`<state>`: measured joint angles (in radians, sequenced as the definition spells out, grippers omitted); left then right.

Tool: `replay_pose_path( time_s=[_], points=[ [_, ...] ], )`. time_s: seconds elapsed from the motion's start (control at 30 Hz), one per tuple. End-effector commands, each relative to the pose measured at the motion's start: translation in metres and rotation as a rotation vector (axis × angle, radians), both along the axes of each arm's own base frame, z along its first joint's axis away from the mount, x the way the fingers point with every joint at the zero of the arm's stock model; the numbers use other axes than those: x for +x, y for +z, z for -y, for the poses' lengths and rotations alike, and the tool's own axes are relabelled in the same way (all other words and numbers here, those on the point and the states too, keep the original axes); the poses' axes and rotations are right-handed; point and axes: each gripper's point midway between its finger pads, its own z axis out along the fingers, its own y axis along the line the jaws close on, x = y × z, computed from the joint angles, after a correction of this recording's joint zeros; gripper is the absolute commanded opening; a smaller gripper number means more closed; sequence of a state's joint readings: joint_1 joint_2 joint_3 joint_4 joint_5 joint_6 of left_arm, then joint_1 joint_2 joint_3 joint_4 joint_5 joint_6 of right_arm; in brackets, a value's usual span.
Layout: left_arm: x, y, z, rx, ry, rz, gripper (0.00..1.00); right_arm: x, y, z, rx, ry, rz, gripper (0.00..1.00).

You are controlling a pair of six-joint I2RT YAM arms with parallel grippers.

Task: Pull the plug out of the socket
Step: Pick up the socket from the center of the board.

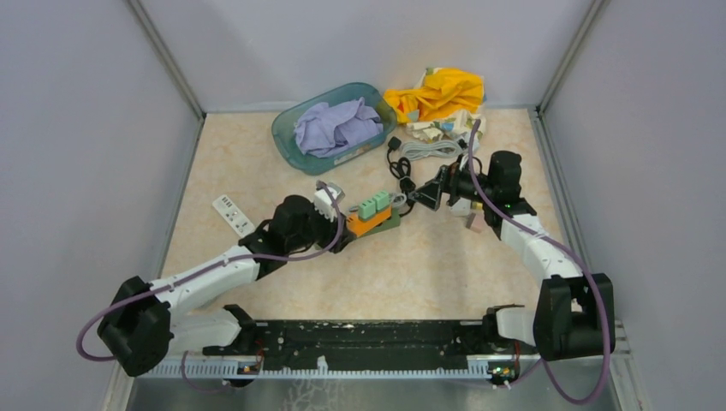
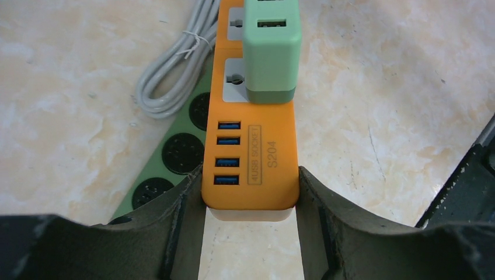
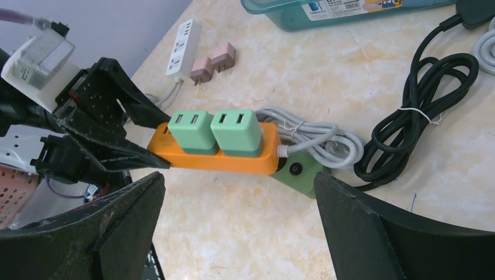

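Note:
An orange socket strip [image 1: 370,224] is held up above mid-table with two green plugs [image 1: 373,204] seated side by side in its top. My left gripper [image 1: 342,226] is shut on the strip's USB end. In the left wrist view the fingers [image 2: 181,216] press both sides of the strip [image 2: 251,157], and the nearer green plug [image 2: 271,52] stands just beyond. My right gripper [image 1: 419,199] is open and empty, just right of the strip. In the right wrist view it [image 3: 239,186] hovers short of the strip [image 3: 216,158], facing both plugs [image 3: 236,131].
A green power strip [image 3: 300,175] lies below the orange one, with a coiled white cable [image 3: 315,137] and a black cable [image 3: 408,122] beside it. A teal basin [image 1: 289,141] with purple cloth and yellow cloth [image 1: 437,90] sit at the back. A white strip [image 1: 231,214] lies left.

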<state>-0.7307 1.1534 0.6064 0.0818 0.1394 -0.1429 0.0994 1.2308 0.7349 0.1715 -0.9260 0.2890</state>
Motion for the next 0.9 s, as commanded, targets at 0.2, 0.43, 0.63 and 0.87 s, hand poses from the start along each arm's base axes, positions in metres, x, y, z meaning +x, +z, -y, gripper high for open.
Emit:
replay_pose_path(
  time_s=[0.2,0.43,0.63,0.87],
  points=[
    [-0.058,-0.034,0.044,-0.021,-0.221,-0.069,0.01,0.005,0.024,0.004,0.008,-0.005,0.101,0.99],
    [-0.073,-0.066,0.054,0.044,-0.269,-0.062,0.01,0.003,0.023,0.003,0.002,0.015,0.115,0.99],
    [-0.081,-0.089,0.054,0.136,-0.32,-0.054,0.01,-0.011,0.025,-0.001,-0.012,0.102,0.194,0.99],
    [-0.088,-0.105,0.049,0.223,-0.341,-0.054,0.01,-0.024,0.018,-0.003,-0.056,0.198,0.279,0.99]
  ],
)
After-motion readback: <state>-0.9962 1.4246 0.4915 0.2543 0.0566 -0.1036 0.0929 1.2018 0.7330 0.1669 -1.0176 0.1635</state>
